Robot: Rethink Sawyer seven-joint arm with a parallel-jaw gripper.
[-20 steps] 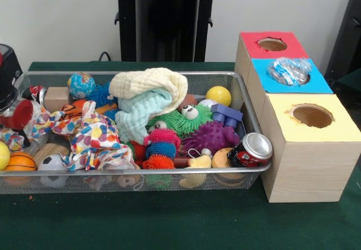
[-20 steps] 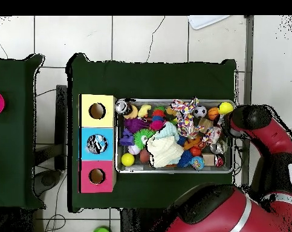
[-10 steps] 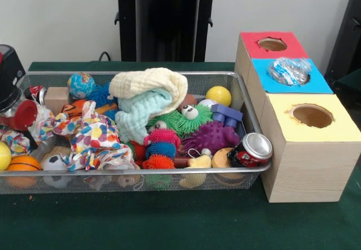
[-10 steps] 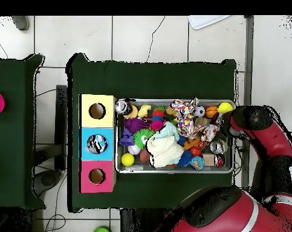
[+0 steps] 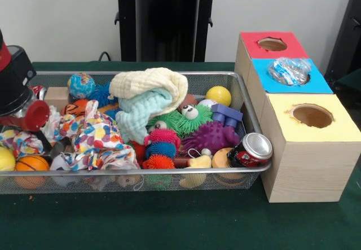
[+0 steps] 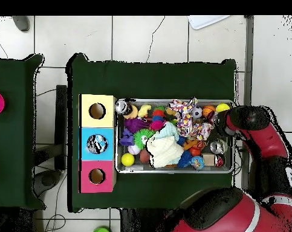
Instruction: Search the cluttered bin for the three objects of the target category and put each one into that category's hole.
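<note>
- Gripper [image 5: 42, 143] is buried among the clutter at the bin's [image 5: 141, 174] end, probing; fingers hidden, can't tell.
- A crumpled bottle [image 5: 289, 71] plugs the blue hole.

Wire-mesh metal bin [image 5: 223, 80], shiny metal can [image 5: 251, 149], soft cloths [image 5: 148, 100], wood-grain boxes [image 5: 304, 168].

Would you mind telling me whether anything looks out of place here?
Yes: a crumpled plastic bottle sits lodged in the blue box's hole, sticking up rather than dropped through; the red and yellow holes look open.
</note>
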